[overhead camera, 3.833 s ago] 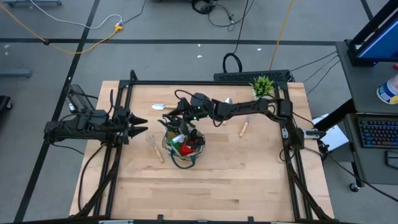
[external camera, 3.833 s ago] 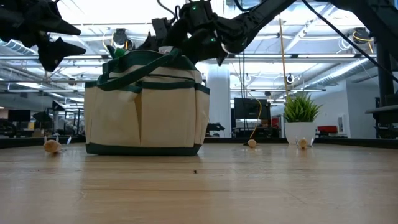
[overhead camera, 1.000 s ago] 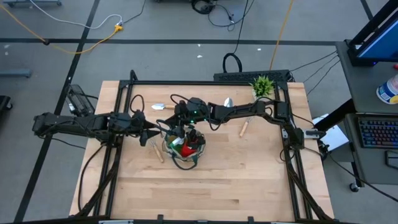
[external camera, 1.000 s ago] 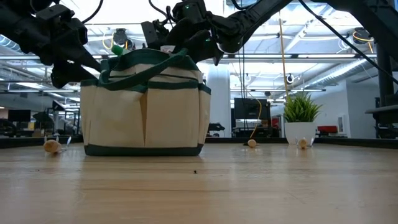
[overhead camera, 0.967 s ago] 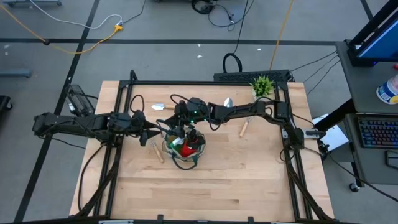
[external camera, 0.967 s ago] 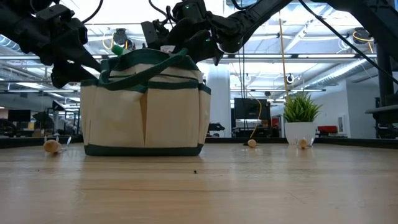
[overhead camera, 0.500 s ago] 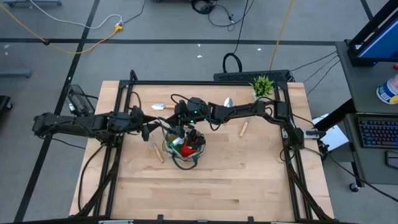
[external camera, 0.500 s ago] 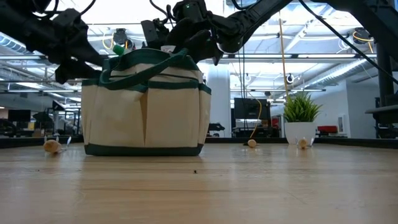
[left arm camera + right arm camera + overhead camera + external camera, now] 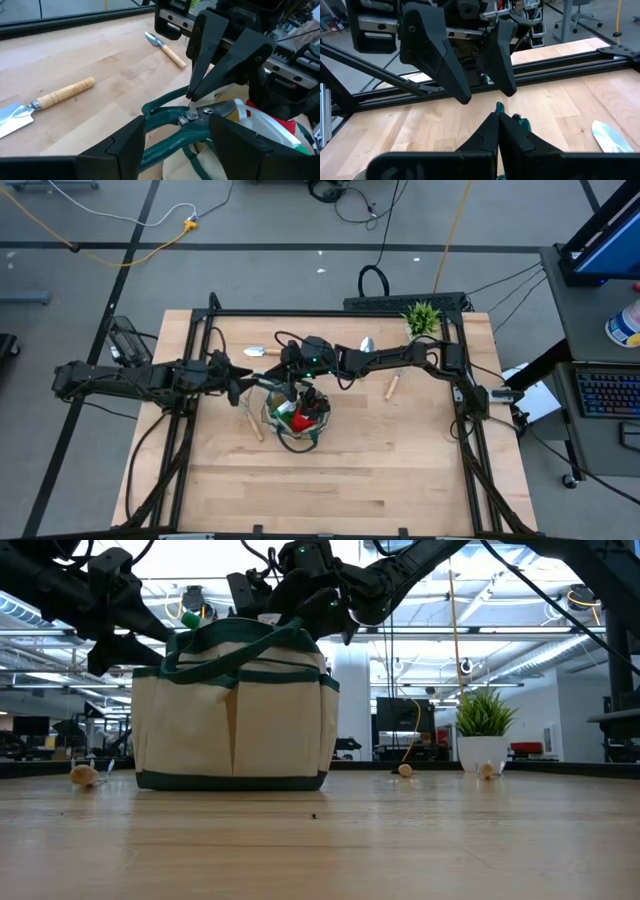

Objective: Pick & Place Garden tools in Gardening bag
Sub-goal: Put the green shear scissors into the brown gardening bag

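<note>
The wooden table (image 9: pixel 330 470) lies bare across its near half, while the gardening bag (image 9: pixel 296 416) sits mid-table, already holding a red-and-black glove (image 9: pixel 298 420). Both arms reach level over the bag's far-left rim: the left gripper (image 9: pixel 250 383) hangs there with fingers spread around green-handled pruning shears (image 9: pixel 192 116) — not clamped — and the right gripper (image 9: pixel 498 122), pinched shut, is beside the shears' pivot. Around the bag lie a trowel (image 9: pixel 258 351), a hand fork (image 9: pixel 247 417) and a wooden handle (image 9: pixel 392 386); a potted plant (image 9: pixel 422 317) stands at the far right corner.

No readable text, label, brand, number or sign anywhere in view.
</note>
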Robot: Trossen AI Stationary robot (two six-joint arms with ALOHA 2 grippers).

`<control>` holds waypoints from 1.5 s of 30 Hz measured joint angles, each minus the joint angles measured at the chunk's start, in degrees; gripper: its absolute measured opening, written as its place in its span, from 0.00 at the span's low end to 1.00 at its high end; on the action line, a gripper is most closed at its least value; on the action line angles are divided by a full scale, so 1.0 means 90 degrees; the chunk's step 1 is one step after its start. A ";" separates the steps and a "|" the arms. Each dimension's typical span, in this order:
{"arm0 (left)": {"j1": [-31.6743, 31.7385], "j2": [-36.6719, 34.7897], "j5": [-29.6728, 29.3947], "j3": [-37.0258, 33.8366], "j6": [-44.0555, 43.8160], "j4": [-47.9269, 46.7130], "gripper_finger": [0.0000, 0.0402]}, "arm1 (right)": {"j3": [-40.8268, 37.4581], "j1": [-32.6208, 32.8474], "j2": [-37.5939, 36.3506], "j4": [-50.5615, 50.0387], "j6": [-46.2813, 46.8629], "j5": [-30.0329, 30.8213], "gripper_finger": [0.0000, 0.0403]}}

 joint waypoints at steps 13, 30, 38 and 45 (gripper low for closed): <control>0.0313 -0.0488 0.0256 0.0004 -0.0646 -0.1102 0.56 | 0.0000 0.0000 0.0000 0.0000 0.0002 -0.0002 0.00; -0.0190 0.0563 0.0548 0.1013 0.4102 -0.2327 0.56 | 0.0000 0.0000 0.0000 0.0000 0.0160 0.0024 0.00; -0.0344 0.1361 0.0108 0.1013 0.4071 -0.2261 0.56 | 0.0000 -0.0005 0.0000 0.0032 0.0175 0.0328 0.00; -0.0390 0.1850 -0.0705 0.1010 0.4240 -0.1914 0.56 | 0.0000 -0.0007 0.0000 0.0053 0.0175 0.0328 0.00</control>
